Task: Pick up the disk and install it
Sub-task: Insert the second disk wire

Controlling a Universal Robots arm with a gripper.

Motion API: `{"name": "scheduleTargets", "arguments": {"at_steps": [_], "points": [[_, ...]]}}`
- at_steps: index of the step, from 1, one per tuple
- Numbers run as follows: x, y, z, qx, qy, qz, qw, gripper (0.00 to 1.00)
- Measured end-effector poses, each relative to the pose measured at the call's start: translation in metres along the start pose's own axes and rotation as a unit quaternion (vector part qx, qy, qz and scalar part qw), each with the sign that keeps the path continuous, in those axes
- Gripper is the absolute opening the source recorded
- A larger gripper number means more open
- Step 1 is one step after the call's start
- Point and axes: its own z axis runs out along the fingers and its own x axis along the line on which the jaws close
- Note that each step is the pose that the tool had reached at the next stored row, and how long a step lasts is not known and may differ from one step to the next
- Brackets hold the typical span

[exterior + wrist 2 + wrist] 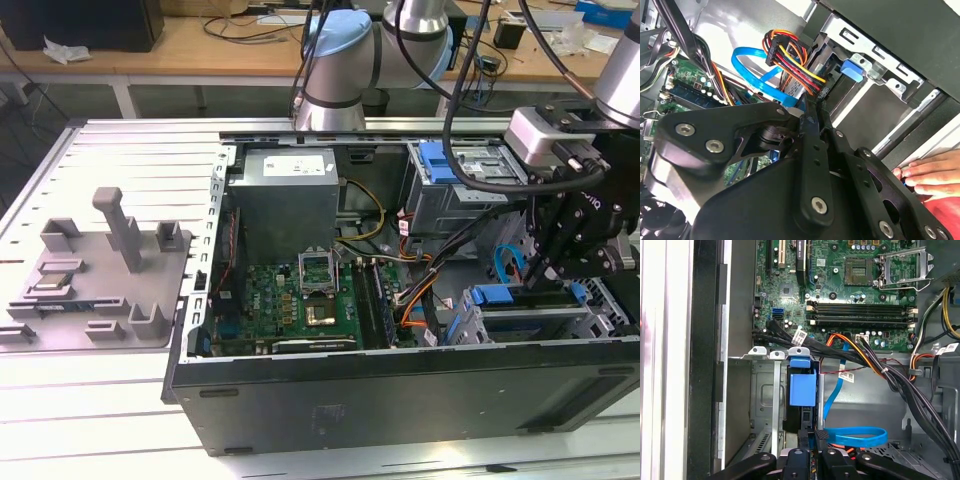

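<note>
The disk (pixel 497 296) sits on edge in the drive cage (pixel 560 325) at the exterior view's right end of the open computer case. Its blue carrier rail tops a dark body. In the first wrist view the disk's blue tab (pixel 802 385) stands out from the cage slot, with a dark slab running from it toward my fingers. Another blue tab appears in the second wrist view. My gripper (pixel 540 272) hangs right over the cage. Its fingers are closed on the disk in both wrist views (pixel 811 434) (pixel 811 107), with the tips right by the disk's edge.
A motherboard (pixel 290 300), a power supply (pixel 285 185) and cable bundles (pixel 875 365) fill the case. A looped blue cable (pixel 855 436) lies beside my fingers. A second bay with a blue bracket (pixel 440 160) sits further back. A grey fixture (pixel 100 270) stands left. A person's hand (pixel 930 175) is beyond the case edge.
</note>
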Motion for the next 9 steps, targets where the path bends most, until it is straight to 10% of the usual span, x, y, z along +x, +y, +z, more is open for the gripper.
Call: {"name": "scheduleTargets", "arguments": {"at_steps": [9], "points": [[-0.0001, 0.0, 0.0007, 0.0, -0.0002, 0.0, 1.0, 0.17]]}}
